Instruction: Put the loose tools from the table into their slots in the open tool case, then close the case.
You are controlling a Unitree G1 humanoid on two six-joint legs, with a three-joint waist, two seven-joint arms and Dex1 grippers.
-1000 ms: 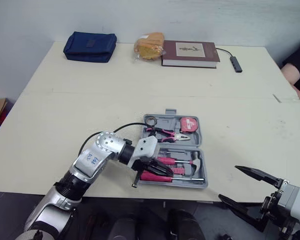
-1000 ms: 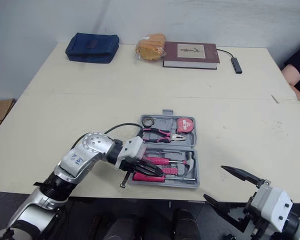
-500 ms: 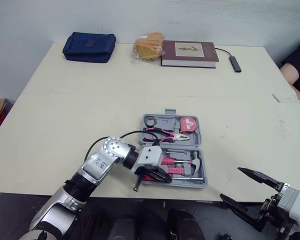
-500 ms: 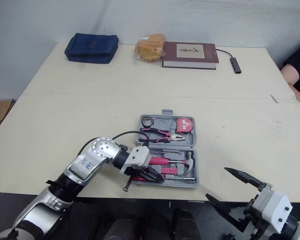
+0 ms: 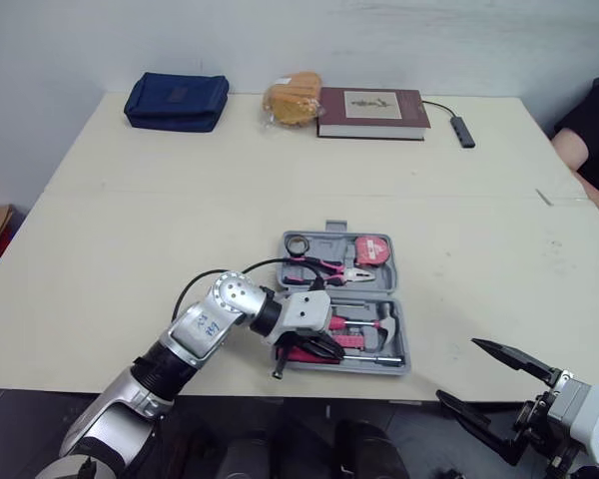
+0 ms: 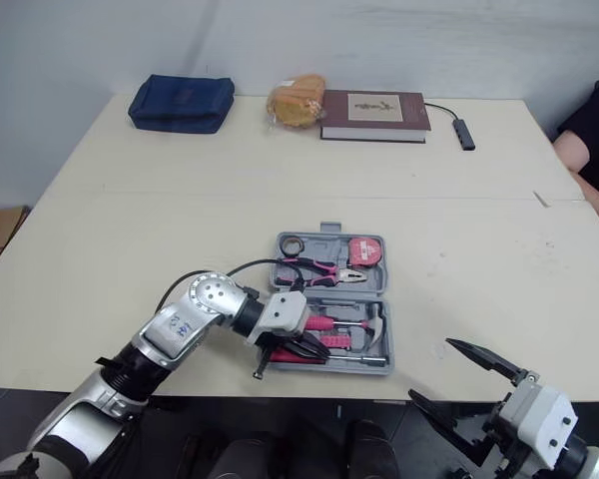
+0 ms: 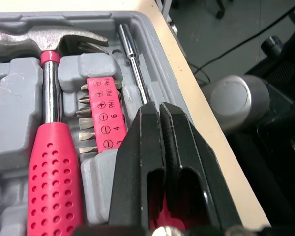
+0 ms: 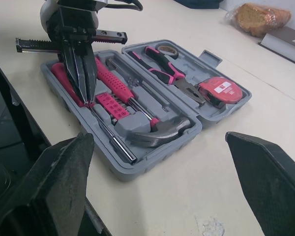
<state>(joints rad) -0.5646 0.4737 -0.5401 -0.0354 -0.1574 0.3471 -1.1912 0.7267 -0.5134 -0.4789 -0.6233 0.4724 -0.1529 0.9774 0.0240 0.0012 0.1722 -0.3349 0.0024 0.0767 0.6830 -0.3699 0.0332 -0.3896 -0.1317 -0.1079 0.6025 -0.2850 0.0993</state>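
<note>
Tool case point(image 5: 403, 349) sits open on the tabletop point(image 5: 160, 210), lower centre of the frame. Left gripper point(image 5: 326, 350) is down in its front row, shut and pressing down on the screwdriver point(image 7: 132, 56). Right gripper point(image 5: 457, 369) hangs wide open, lower right.

The room is bright, lit evenly from overhead, and the cream table point(image 5: 459, 230) takes the light flatly, with no hot patches. Shadows are short and soft. A thin grey line hugs the near wall of the tool case point(image 8: 155, 164), and another sits at the foot of the blue pouch point(image 5: 176, 100). Past the table's front edge everything drops to near black. Up close, the hammer point(image 7: 49, 42) carries white gleams on its steel head and shank. The left gripper point(image 7: 160, 105) shows a dull sheen along its black fingers point(image 7: 142, 147). The right gripper point(image 6: 430, 369) has fingers point(image 8: 265, 162) that stand as dark shapes against the pale tabletop.
</note>
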